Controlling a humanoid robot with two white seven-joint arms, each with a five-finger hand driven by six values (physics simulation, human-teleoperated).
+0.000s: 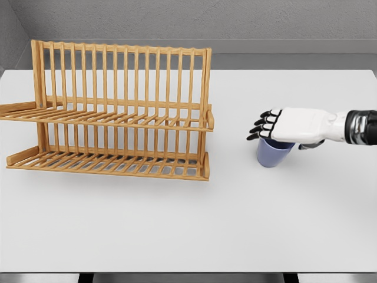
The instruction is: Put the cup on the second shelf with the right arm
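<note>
Looking down from the head view, the right robot hand (281, 128) reaches in from the right edge with its white palm facing down and its dark-tipped fingers (263, 125) curled over the rim of the small blue-violet tapered cup (272, 153); the cup stands on the white tabletop (235, 224), well apart from the two-tier slatted wooden dish rack (118, 112) on the left; whether the fingers truly clamp the rim or merely rest on it cannot be told, since the palm hides the mouth of the cup and the thumb is only partly in sight; the left arm does not show at all. Judging the step in hand as securing the grip before any lift, the hand ought to close firmly on the rim and rise straight up, so that the cup hangs level and does not swing; carrying it leftward should then be done high enough to pass over the rack's right end post (205, 112); the upper shelf (106, 118) is made of thin slats with gaps, so the base should come down flat across several slats, not into a gap, and release should come only once it sits steady.
</note>
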